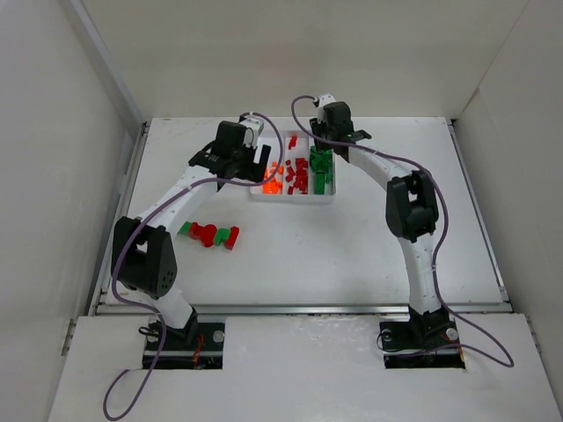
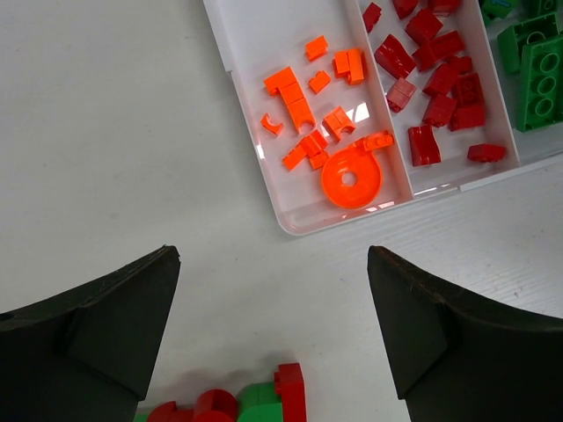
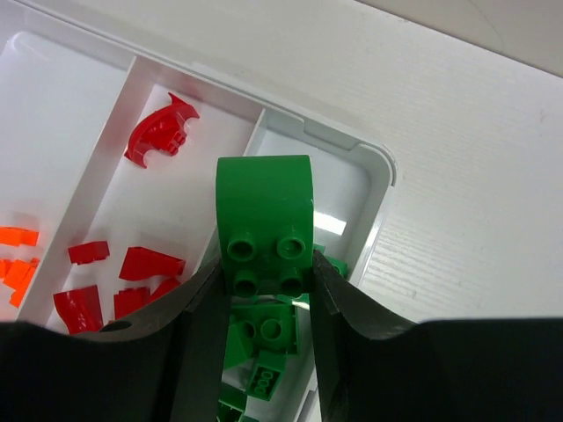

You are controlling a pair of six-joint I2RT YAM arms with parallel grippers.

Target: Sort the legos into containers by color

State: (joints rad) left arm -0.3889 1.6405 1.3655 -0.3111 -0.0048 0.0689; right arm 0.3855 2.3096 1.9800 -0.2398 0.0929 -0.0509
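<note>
The white tray has three compartments: orange bricks on the left, red bricks in the middle, green bricks on the right. My right gripper is shut on a green curved brick and holds it above the far end of the green compartment. My left gripper is open and empty, above the table between the tray's near left corner and a small cluster of red and green bricks, which also shows in the left wrist view.
White walls enclose the table on the left, back and right. A metal rail runs along the table's near edge. The tray sits at the back middle.
</note>
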